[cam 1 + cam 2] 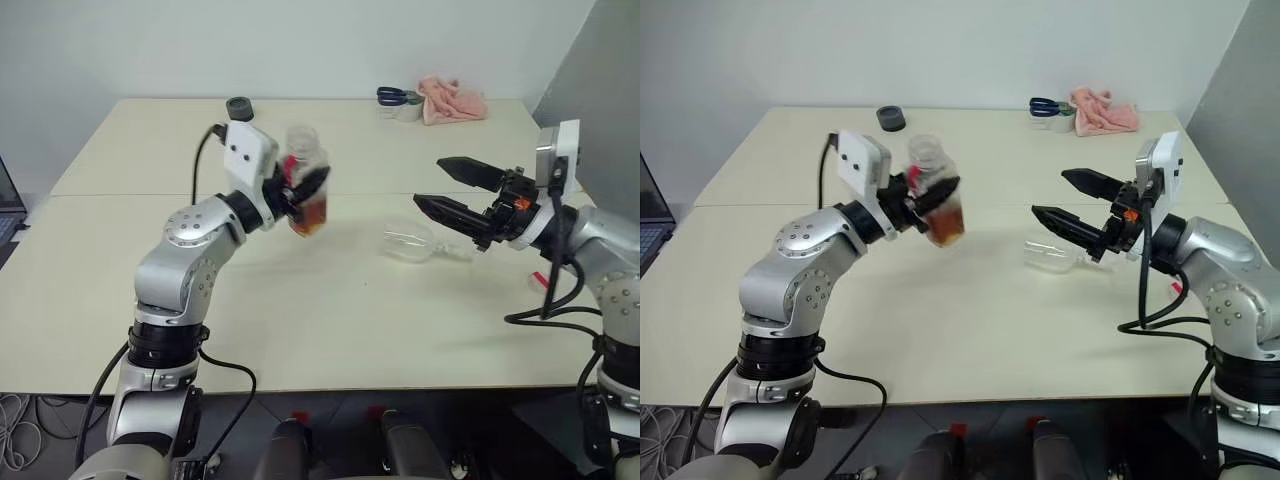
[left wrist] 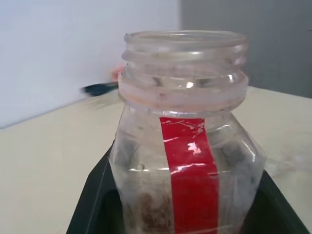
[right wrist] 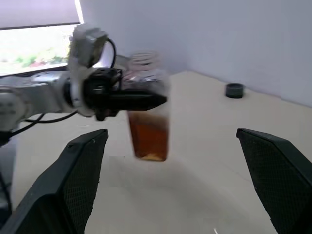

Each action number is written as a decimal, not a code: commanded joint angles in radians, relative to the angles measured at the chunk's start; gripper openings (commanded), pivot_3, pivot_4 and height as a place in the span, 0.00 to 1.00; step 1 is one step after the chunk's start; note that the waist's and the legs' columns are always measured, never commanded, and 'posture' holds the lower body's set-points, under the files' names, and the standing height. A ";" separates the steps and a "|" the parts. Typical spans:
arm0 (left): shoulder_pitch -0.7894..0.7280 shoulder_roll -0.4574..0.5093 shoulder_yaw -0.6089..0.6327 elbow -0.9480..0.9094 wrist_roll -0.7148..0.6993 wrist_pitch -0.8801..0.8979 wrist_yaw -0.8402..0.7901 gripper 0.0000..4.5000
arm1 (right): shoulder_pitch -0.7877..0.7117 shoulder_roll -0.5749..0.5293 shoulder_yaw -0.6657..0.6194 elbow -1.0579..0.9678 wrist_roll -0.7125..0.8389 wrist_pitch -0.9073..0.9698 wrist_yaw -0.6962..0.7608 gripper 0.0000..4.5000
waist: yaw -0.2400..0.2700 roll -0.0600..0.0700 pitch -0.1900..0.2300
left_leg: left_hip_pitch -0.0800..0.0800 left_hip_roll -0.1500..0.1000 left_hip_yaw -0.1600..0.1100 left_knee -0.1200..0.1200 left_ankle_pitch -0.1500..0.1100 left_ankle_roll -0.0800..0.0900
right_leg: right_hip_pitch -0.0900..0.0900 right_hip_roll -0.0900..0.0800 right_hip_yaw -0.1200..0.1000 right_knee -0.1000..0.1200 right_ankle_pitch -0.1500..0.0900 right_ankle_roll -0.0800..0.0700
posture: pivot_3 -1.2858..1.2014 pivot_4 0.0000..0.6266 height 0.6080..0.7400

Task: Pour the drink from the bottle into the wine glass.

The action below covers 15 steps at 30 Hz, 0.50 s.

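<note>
Pinching the bottle [image 1: 306, 180] between its two black fingers, the left gripper [image 1: 300, 188] is seen raised above the counter [image 1: 300, 320], over its left half. The bottle is held clear of the surface and is slightly tilted. Its mouth is uncapped, and a vertical red label strip is seen on its side in the left wrist view. The drink [image 1: 310, 215], amber-brown, is gathered in the lower part of the bottle, with the upper part left clear.

The right gripper [image 1: 435, 187] is held above the counter's right half, its fingers spread wide with nothing between them and pointed toward the bottle. In the right wrist view the bottle and the left gripper are framed between those open fingers.

The glass [image 1: 412, 243] is seen lying on its side on the counter, just below and beyond the right gripper's fingertips, well apart from the bottle. Whether it is touched by the gripper cannot be told.

Near the far edge a dark cap [image 1: 239, 106] is set on the left half, and toward the far right corner a pink cloth [image 1: 452, 100] is placed beside scissors [image 1: 396, 96] with blue handles.
</note>
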<state>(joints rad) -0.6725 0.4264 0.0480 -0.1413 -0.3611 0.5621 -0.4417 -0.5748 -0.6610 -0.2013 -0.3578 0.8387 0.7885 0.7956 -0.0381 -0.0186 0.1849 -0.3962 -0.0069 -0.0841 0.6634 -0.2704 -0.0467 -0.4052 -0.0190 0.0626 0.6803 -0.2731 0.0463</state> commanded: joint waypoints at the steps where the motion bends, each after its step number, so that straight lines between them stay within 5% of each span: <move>1: -0.051 0.002 0.066 0.038 0.068 -0.071 0.100 0.40 | -0.047 -0.003 0.023 -0.026 0.054 0.020 0.033 1.00 | 0.001 0.000 0.000 | 0.000 0.000 0.000 0.000 0.000 0.000 | 0.000 0.000 0.000 0.000 0.000 0.000 | 0.52 0.24 1.00; 15: -0.055 0.012 0.227 0.288 0.098 -0.286 0.181 0.40 | -0.013 0.029 0.083 -0.149 0.117 0.031 0.019 1.00 | 0.009 0.000 0.000 | -0.003 0.000 -0.002 0.001 0.000 0.000 | -0.001 -0.003 -0.002 0.000 0.000 0.000 | 0.52 0.24 1.00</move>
<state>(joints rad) -0.7107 0.4354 0.2515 0.1442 -0.2509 0.3255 -0.2531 -0.5912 -0.6261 -0.1145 -0.4768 0.9505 0.8378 0.8063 -0.0293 -0.0187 0.1848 -0.3987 -0.0067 -0.0863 0.6644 -0.2703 -0.0470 -0.4067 -0.0216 0.0606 0.6805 -0.2730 0.0463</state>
